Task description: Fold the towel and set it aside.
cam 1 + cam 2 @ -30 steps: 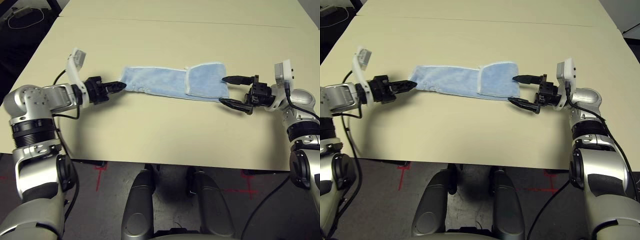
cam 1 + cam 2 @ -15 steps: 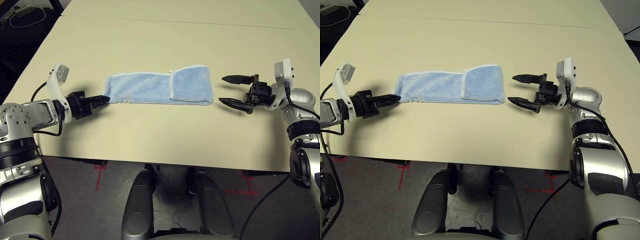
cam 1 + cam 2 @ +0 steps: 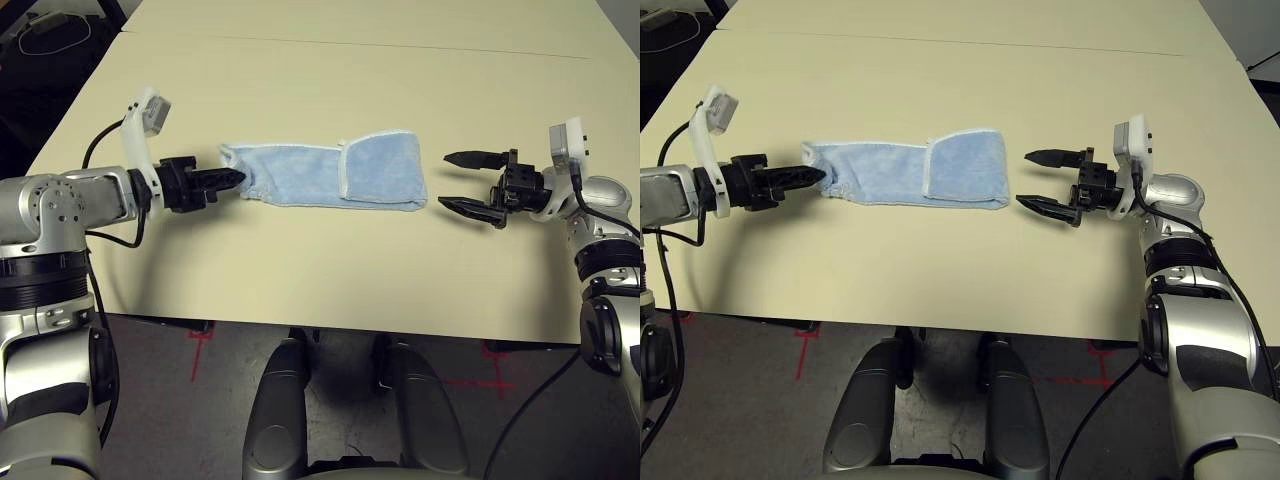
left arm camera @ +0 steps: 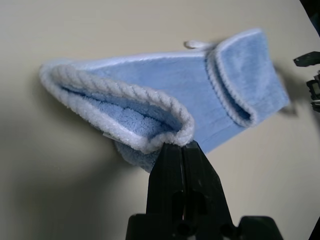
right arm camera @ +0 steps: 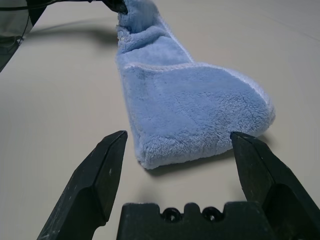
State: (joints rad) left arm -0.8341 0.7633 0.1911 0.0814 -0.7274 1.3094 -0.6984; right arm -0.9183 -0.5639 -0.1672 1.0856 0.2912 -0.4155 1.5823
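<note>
The light-blue towel (image 3: 320, 175) lies on the table as a long folded strip, its right end doubled over into a flap. My left gripper (image 3: 238, 178) is shut on the towel's left end. In the left wrist view its fingertips (image 4: 177, 146) pinch the white stitched edging, which curls up off the table in a loop. My right gripper (image 3: 445, 180) stands open just right of the towel's folded end, apart from it. The right wrist view shows the towel (image 5: 190, 105) ahead of the spread fingers (image 5: 107, 165), with nothing between them.
The beige table (image 3: 320, 270) has a seam line running across its far part (image 3: 350, 45). Its front edge (image 3: 340, 325) runs close below both arms. A cable lies on dark ground off the far left corner (image 3: 45, 35).
The left gripper first dragged the towel leftward, away from the right gripper. It has now come back to the right, lifting and curling the towel's left end. The right gripper stayed put.
</note>
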